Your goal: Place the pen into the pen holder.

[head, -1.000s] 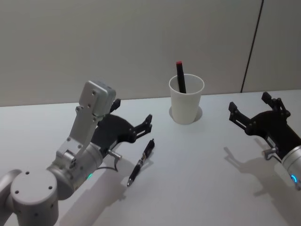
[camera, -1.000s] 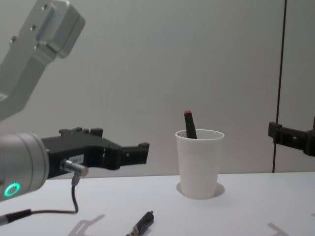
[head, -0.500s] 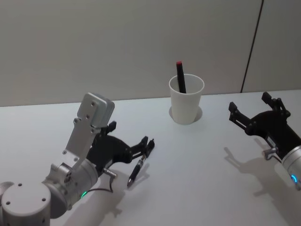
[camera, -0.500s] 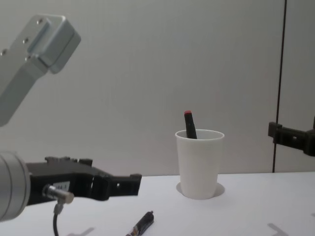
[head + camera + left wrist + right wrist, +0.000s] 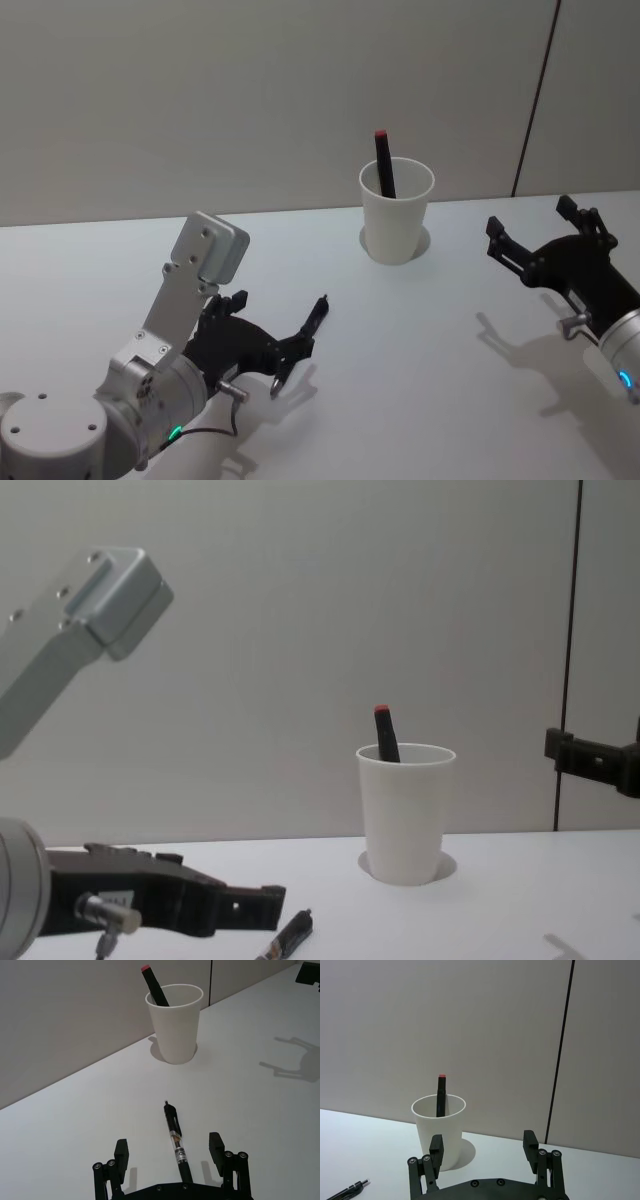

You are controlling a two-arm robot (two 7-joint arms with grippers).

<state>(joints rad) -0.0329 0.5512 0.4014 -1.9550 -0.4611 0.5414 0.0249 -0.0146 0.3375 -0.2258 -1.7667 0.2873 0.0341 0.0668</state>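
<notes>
The pen [image 5: 316, 314], black with a clear section, lies flat on the white table [image 5: 420, 350]; it also shows as the pen [image 5: 176, 1137], the pen [image 5: 352, 1190] and the pen [image 5: 290, 935]. My left gripper [image 5: 268, 325] is low over it and open, and in the left wrist view its fingers [image 5: 121, 1150] stand on either side of the pen's writing-tip half without touching it. The pen holder [image 5: 397, 215], a white paper cup, stands upright farther back with a black red-capped marker [image 5: 384, 160] inside. My right gripper [image 5: 530, 218] hovers open at the right, apart from both.
A grey wall runs close behind the pen holder [image 5: 405, 810], with a dark vertical seam [image 5: 535, 100] at the right. Bare tabletop [image 5: 240, 1090] lies between the pen and the cup.
My left gripper has dropped and drawn in over the pen, from beside and above it to straddling it. The pen, the cup and the right arm have not moved.
</notes>
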